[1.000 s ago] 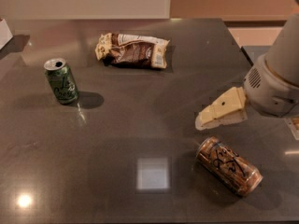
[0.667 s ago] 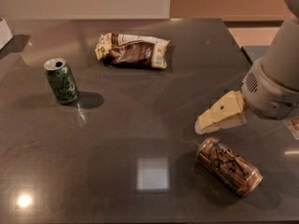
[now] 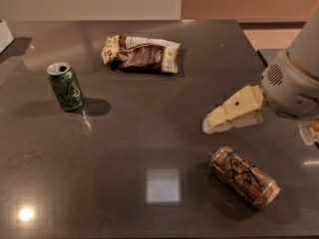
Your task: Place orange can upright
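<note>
The orange can (image 3: 243,177) lies on its side on the dark table (image 3: 124,148), at the front right, with its silver top pointing to the upper left. My gripper (image 3: 230,114) hangs just above and behind the can, pointing left and down towards the table. It holds nothing and is apart from the can. The arm's grey wrist (image 3: 289,88) fills the right edge.
A green can (image 3: 65,86) stands upright at the left. A brown and white snack bag (image 3: 141,54) lies flat at the back middle. The table's right edge runs close behind the arm. A white object (image 3: 4,34) shows at the far left edge.
Almost nothing differs. My gripper has edged very slightly up and left; the cans and the bag have not moved.
</note>
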Tool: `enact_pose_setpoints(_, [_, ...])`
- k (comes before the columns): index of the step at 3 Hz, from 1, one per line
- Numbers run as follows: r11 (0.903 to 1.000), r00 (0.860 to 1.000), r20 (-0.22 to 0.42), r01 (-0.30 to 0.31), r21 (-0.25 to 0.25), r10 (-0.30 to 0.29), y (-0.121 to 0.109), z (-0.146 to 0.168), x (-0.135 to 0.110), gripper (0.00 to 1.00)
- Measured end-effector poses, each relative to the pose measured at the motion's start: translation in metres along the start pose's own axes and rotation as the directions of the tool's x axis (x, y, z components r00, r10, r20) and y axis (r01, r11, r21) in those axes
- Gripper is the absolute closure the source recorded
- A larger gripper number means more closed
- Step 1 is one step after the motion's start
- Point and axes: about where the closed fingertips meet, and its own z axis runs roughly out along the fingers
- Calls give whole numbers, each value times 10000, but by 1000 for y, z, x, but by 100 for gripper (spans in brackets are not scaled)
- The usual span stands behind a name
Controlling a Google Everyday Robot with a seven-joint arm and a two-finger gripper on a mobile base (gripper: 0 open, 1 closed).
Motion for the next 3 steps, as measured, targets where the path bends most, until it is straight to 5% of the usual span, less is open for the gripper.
enact_pose_setpoints(1, [9980, 9982, 333, 479, 415, -493, -11, 2, -11, 0])
enact_pose_setpoints(2, [9746, 9733, 615, 2181, 506, -2210, -22, 9, -30, 0])
enact_pose_setpoints(3, [9160, 9138, 823, 4006, -205, -3978, -17, 21, -51, 0])
